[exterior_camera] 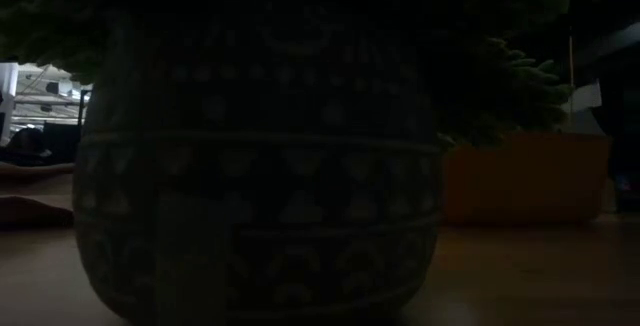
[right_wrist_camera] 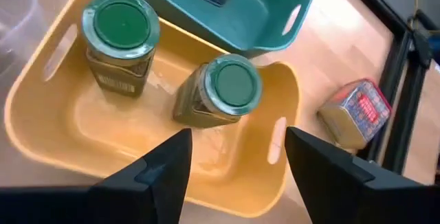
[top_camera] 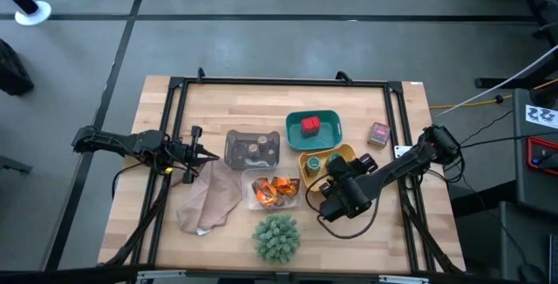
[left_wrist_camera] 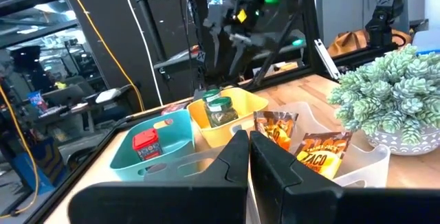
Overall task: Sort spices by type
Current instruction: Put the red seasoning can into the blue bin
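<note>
My left gripper (top_camera: 209,154) hangs pinched tight and empty beside the grey tray (top_camera: 237,155) holding 2 tiny jars (top_camera: 255,149). 2 orange sachets (top_camera: 275,190) lie in the clear tray (top_camera: 251,199). 1 red tub (top_camera: 309,126) sits in the teal tray (top_camera: 327,136). My right gripper (right_wrist_camera: 237,157) gapes, empty, over the yellow tray (right_wrist_camera: 82,121) holding 2 green jars (right_wrist_camera: 118,42). Another red tub (top_camera: 378,133) stands on the table (top_camera: 218,97).

table (top_camera: 218,240): pale wood planks, smooth matt finish
yellow tray (right_wrist_camera: 62,124): smooth plastic, slight sheen
teal tray (right_wrist_camera: 275,18): same kind of plastic
green jars (right_wrist_camera: 118,42): clear glass look, matt green lids
orange sachets (left_wrist_camera: 323,154): shiny foil
cloth (top_camera: 209,199): soft tan fabric, crumpled
plant pot (exterior_camera: 260,196): matt, patterned, rough-ish
</note>
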You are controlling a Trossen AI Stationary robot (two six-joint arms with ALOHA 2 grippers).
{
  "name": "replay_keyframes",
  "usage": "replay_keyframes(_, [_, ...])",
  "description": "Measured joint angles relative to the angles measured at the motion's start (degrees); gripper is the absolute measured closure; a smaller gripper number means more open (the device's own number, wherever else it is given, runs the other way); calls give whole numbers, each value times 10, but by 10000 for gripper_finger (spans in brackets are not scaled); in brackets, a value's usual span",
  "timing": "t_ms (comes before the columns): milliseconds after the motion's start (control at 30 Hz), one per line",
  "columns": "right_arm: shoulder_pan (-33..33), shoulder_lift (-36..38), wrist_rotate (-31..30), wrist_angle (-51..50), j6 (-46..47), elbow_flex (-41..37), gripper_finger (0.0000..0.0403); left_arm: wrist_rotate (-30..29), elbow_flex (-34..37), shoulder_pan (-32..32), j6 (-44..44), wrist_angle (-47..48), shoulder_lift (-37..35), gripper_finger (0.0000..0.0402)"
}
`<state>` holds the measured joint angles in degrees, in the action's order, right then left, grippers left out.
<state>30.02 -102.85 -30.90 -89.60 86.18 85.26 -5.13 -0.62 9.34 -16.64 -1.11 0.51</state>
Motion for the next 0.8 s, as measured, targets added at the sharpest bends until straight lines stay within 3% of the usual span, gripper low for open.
replay_keyframes(367, [0,112,-40,-5,-43,2,169,0,0,0,-1,0,0,402])
replay_keyframes(667, [0,191,-143,-4,-41,2,169,0,0,0,-3,0,0,402])
replay_keyframes(800, [-1,213,-151,-4,-41,2,169,0,0,0,2,0,0,402])
